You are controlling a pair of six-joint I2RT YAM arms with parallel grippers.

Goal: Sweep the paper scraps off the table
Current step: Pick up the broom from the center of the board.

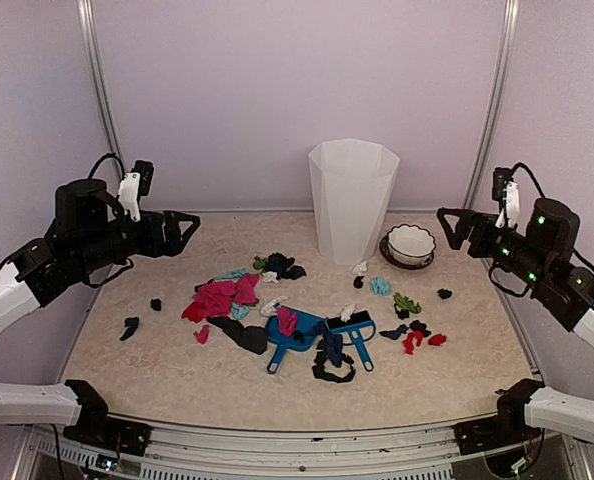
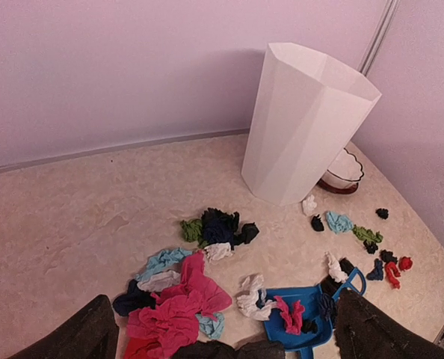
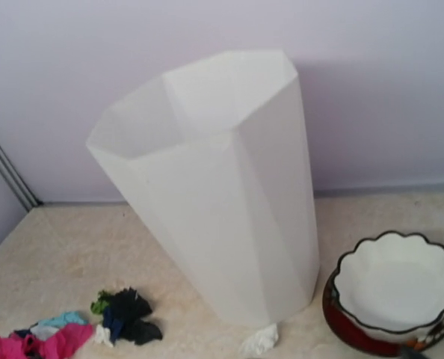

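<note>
Table is a beige speckled top. The white faceted bin stands upright at 12 o'clock of its centre. Left gripper hovers at 9 o'clock and right gripper at 3 o'clock, both high off the surface, jaws spread wide, nothing held. Blue dustpan and blue brush lie side by side at 6 o'clock of centre, handles toward the near edge. The white scalloped bowl on its dark saucer sits just at 3 o'clock of the bin. Paper scraps cover mid-table: a big pink clump at 9 o'clock of the tools, red and green bits at 3 o'clock, lone black bits far out at 9 o'clock, and some lying on the pan and brush. The step looks like fetching the tools, with nothing swept yet. To do it well, come down on the handles only, one tool per arm. Lift slowly, since the scraps draped on top will probably scatter. Keep the pan lip flat on the table and brush the outliers inward first. Stay clear of the bowl and the light-looking bin.
</note>
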